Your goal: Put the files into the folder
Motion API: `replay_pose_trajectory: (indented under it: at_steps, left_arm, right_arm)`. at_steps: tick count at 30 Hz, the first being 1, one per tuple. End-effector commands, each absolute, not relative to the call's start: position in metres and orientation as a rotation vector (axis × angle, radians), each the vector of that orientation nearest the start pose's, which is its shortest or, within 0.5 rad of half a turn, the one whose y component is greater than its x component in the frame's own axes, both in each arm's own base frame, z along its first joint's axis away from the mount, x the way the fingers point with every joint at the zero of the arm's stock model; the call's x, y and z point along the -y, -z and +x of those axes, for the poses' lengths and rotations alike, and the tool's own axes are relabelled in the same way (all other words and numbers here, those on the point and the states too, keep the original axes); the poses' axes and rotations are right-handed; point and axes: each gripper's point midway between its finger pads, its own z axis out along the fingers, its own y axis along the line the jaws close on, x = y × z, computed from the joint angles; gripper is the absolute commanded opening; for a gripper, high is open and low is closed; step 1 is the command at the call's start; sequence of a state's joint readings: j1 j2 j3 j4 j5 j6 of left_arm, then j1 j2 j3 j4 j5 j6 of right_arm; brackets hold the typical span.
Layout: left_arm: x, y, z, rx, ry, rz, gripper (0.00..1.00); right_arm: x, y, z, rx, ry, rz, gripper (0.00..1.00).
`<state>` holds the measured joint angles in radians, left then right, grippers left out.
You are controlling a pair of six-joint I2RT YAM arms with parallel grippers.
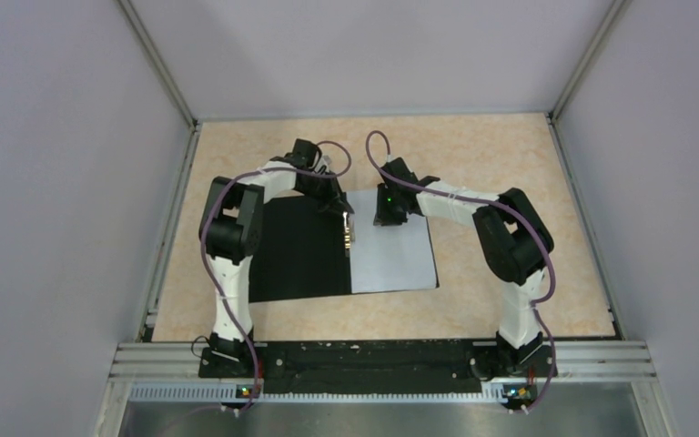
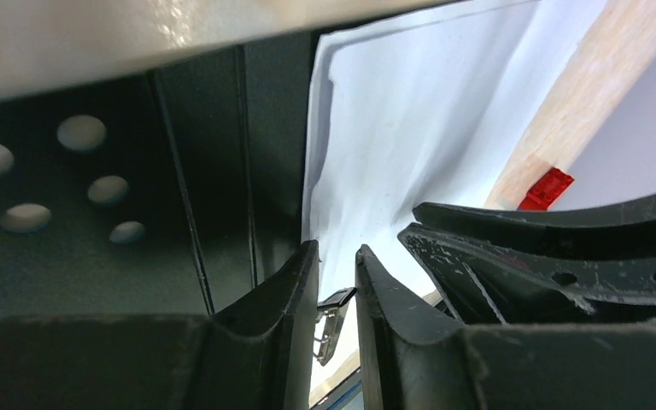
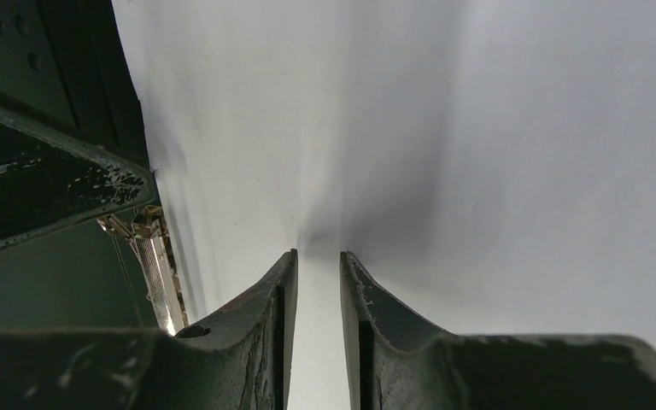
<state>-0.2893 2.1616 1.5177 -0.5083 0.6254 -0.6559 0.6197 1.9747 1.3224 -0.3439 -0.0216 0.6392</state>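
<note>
The folder (image 1: 300, 250) lies open on the table with its black inside up. The white files (image 1: 391, 259) cover its right half, with the metal spine clip (image 1: 349, 238) along their left edge. My left gripper (image 1: 344, 211) hangs over the far end of the spine. In its wrist view the left gripper (image 2: 337, 248) is slightly open, and the clip's lever (image 2: 335, 307) shows in the narrow gap; I cannot tell whether it touches. My right gripper (image 3: 319, 254) is open a little, tips down on the files (image 3: 478, 128), nothing between them.
A small red block (image 2: 547, 189) lies on the tan table beyond the paper. The right arm's gripper (image 2: 564, 256) is close beside my left one. Grey walls enclose the table (image 1: 510, 146) on three sides.
</note>
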Motion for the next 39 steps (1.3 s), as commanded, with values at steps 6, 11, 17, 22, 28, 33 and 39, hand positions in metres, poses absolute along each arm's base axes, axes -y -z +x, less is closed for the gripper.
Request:
replay_pose_trajectory:
  at_steps: [6,11,17,22,28,33,39]
  left_arm:
    - [0.251,-0.093,0.384,-2.695,1.216,-0.205,0.27]
    - [0.254,-0.089,0.371,-2.71,1.224,-0.178,0.27]
    - [0.259,-0.085,0.353,-2.722,1.231,-0.16,0.27]
    - [0.261,-0.092,0.351,-2.711,1.224,-0.135,0.27]
    - [0.262,-0.103,0.352,-2.707,1.199,-0.097,0.28]
    - [0.269,-0.101,0.339,-2.725,1.188,-0.062,0.28]
    - [0.279,-0.09,0.32,-2.754,1.196,-0.051,0.28]
  right_arm:
    - [-0.288,-0.007,0.357,-2.676,-0.41,0.019,0.25]
    - [-0.288,-0.006,0.357,-2.679,-0.408,0.022,0.25]
    - [-0.288,-0.007,0.358,-2.676,-0.41,0.025,0.25]
    - [-0.288,-0.007,0.358,-2.677,-0.412,0.032,0.25]
    - [-0.288,-0.008,0.358,-2.675,-0.412,0.034,0.25]
    - [-0.288,-0.009,0.358,-2.672,-0.416,0.037,0.25]
    - [-0.289,-0.013,0.358,-2.665,-0.423,0.036,0.25]
